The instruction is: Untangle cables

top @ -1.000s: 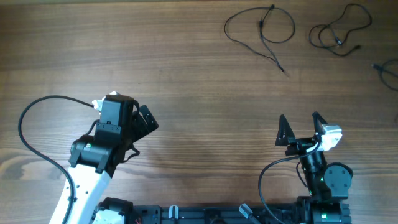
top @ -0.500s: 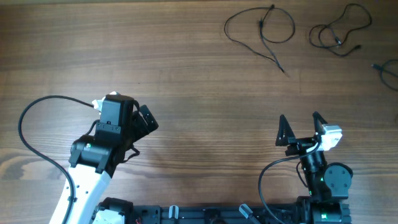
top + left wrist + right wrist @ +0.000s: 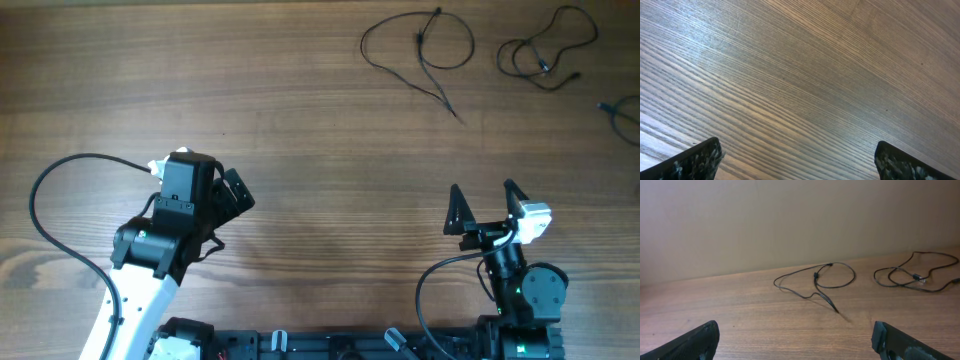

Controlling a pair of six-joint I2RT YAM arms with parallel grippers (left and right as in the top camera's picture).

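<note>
Nothing has moved in the last second. The left tool sits in the same spot over the surface, and its two fingers are just as wide apart as before. The right tool has not shifted either, and its fingers are spread the same as they were. The cables at the far side lie in the same loose loops, and no plug end has slid or turned.
</note>
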